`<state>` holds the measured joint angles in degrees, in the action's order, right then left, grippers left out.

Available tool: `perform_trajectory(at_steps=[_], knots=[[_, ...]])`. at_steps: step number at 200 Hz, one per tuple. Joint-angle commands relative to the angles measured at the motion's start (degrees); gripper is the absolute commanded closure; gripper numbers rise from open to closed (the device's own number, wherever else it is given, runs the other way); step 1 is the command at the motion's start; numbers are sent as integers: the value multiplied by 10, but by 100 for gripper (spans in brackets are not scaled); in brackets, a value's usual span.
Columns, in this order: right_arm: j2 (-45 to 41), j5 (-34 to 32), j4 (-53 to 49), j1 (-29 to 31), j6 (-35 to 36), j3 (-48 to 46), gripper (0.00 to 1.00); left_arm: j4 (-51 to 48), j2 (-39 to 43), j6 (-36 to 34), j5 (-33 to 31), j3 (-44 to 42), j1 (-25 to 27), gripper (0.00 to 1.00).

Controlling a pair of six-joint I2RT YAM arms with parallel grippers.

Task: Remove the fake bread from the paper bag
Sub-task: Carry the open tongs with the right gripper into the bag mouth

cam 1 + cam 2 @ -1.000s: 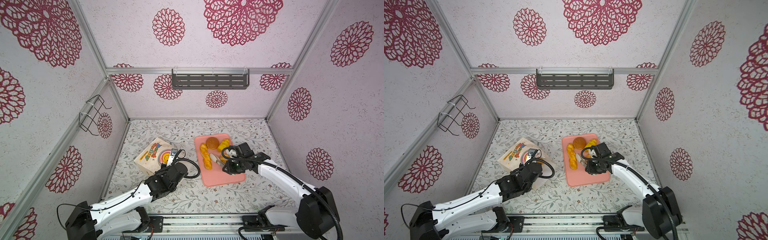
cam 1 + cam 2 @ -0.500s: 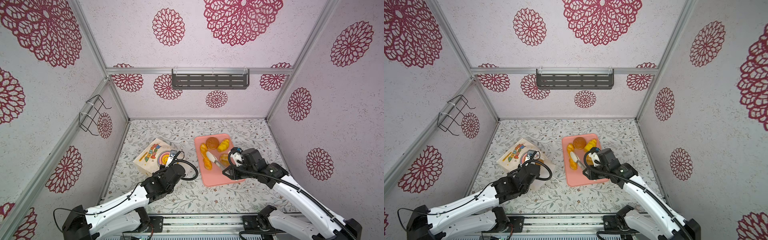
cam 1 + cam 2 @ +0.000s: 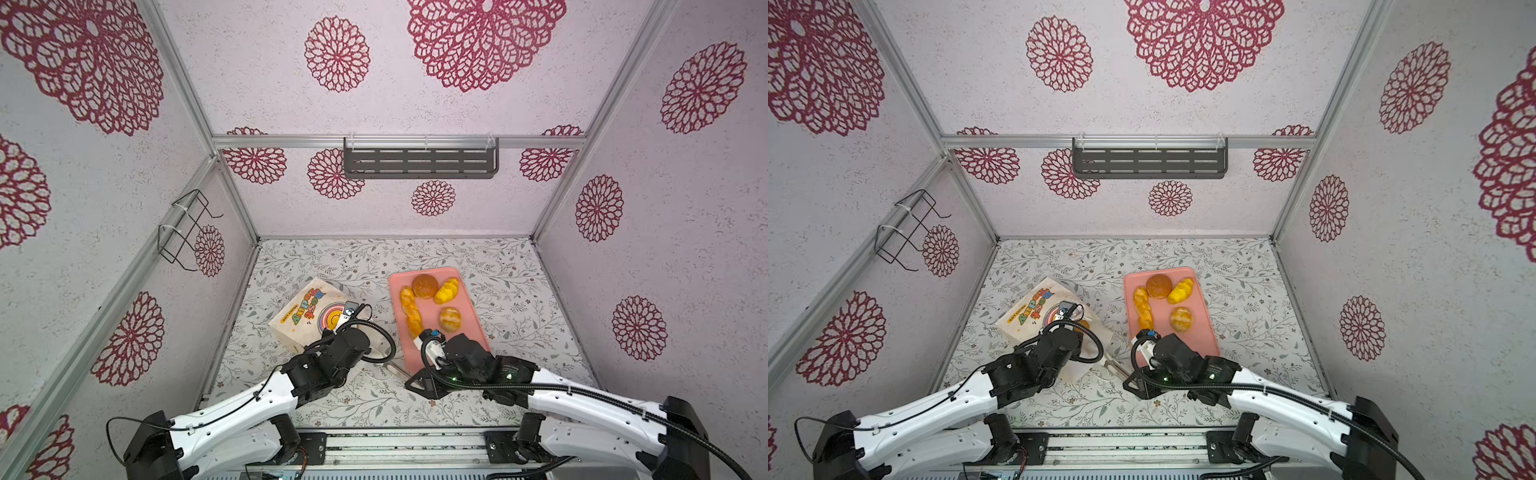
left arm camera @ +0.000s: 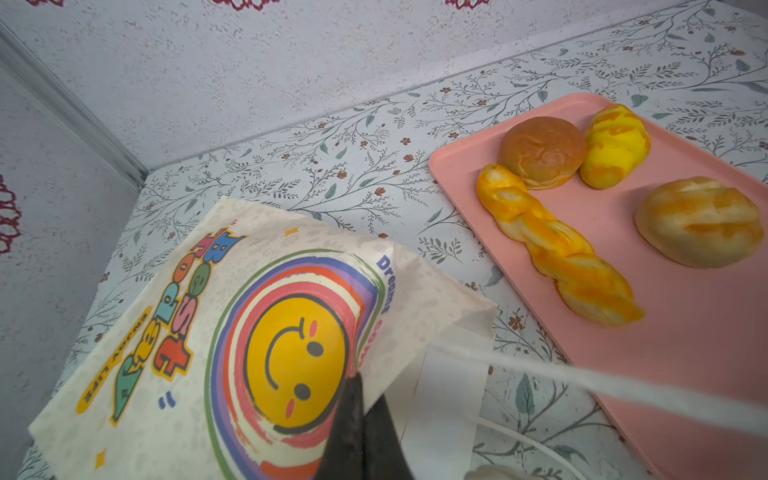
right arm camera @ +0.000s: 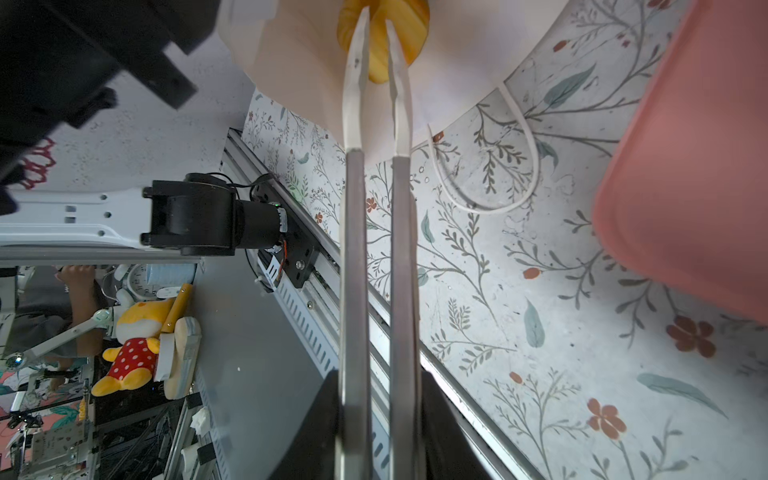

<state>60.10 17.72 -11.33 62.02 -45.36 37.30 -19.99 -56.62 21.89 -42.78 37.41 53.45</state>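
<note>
The paper bag (image 3: 307,316) (image 4: 199,332) lies on its side at the left, smiley print facing up. My left gripper (image 4: 360,384) is shut on the upper edge of its mouth and holds that edge up. My right gripper (image 5: 378,386) is shut on metal tongs (image 5: 376,208) (image 3: 395,368), which reach into the bag's mouth. Their tips point toward a yellow piece of fake bread (image 5: 379,54) inside the bag. On the pink tray (image 3: 469,336) lie a brown bun (image 3: 424,286), a yellow roll (image 3: 446,291), a braided stick (image 3: 411,311) and a pale round bun (image 3: 450,318).
A white cord handle (image 5: 482,208) loops on the floral table beside the bag's mouth. The tray's near corner (image 5: 685,187) lies close to the tongs. A grey shelf (image 3: 419,162) hangs on the back wall and a wire rack (image 3: 187,228) on the left wall.
My right arm has pulled back from over the tray and swung the tongs left into the bag's mouth. The left gripper keeps its hold on the bag.
</note>
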Motion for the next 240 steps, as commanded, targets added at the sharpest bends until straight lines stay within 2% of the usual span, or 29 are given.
perform_trajectory(at_steps=[1,48,128,184,240], knots=[[22,-7,112,8,-24,7,69,28,17,-8,20,-10,-6,100],[77,6,142,8,-9,33,65,18,26,-2,24,-14,-6,100],[159,-21,92,5,10,99,58,7,46,16,27,-21,-6,100],[223,-20,86,5,11,143,58,15,39,15,32,-19,-5,100],[301,-29,77,18,4,183,64,26,30,16,35,-21,-2,100]])
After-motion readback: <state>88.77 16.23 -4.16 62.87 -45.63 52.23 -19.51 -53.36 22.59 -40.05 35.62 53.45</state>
